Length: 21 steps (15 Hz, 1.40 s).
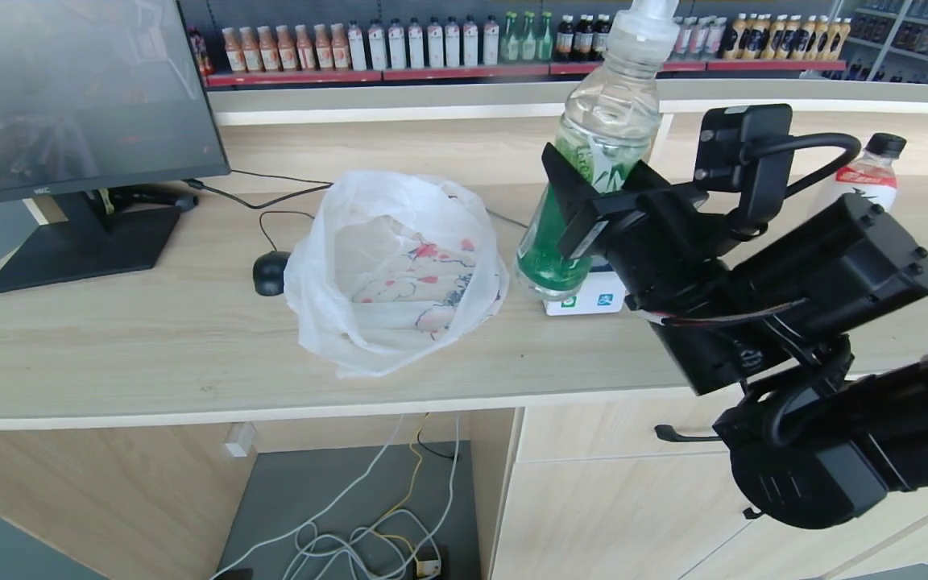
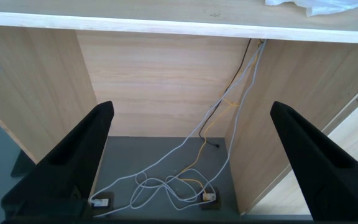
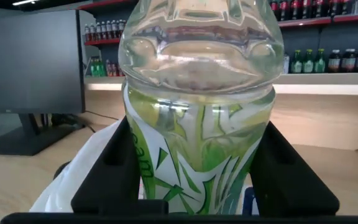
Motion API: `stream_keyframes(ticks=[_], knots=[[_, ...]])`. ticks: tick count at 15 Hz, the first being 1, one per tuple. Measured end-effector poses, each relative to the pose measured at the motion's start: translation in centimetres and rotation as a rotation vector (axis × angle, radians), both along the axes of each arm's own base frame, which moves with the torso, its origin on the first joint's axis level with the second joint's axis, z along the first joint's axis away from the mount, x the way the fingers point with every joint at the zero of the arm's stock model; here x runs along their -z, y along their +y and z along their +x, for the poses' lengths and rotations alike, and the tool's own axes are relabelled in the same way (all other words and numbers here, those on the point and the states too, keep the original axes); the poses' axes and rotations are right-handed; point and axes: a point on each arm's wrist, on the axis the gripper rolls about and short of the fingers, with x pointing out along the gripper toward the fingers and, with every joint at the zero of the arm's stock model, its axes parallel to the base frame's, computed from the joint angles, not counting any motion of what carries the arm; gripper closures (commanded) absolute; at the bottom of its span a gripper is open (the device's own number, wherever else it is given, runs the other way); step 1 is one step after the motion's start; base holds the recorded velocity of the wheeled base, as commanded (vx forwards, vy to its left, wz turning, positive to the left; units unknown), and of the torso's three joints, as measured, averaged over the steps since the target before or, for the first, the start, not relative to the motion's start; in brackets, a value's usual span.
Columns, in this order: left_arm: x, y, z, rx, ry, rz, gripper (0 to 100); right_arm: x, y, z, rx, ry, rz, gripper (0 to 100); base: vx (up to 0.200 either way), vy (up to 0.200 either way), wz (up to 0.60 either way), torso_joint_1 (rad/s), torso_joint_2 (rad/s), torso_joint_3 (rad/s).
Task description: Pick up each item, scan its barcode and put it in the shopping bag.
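Right gripper is clamped on the green-labelled bottle, holding it upright just over the white scanner, right beside the bag. Bag sits open on the counter; white packs with a pink-red floral print show inside. Left gripper hangs below the counter edge, fingers spread wide.

a shop checkout: shelves of bottled drinks line the back wall behind a wooden counter with a monitor.
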Motion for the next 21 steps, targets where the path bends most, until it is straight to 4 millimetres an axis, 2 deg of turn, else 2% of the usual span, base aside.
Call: stream_keyframes(ticks=[2,5,17,21], knots=[[0.0,0.0,0.0,0.0,0.0,0.0,0,-0.5,-1.1,1.1,0.038,-0.011,0.025,100,0.0,0.2,0.0,0.0,0.0,0.002],[0.0,0.0,0.0,-0.001,0.0,-0.003,0,-0.7,-2.0,1.7,0.065,-0.019,0.032,100,0.0,0.2,0.0,0.004,0.0,0.004],[0.0,0.0,0.0,-0.001,0.0,-0.005,0,-1.1,-2.6,1.7,0.071,-0.023,0.051,100,0.0,0.2,0.0,0.002,0.0,0.002],[0.0,0.0,0.0,-0.001,0.0,-0.003,0,-0.4,-2.5,1.3,0.066,0.002,0.029,100,0.0,0.0,0.0,0.0,0.0,0.0]])
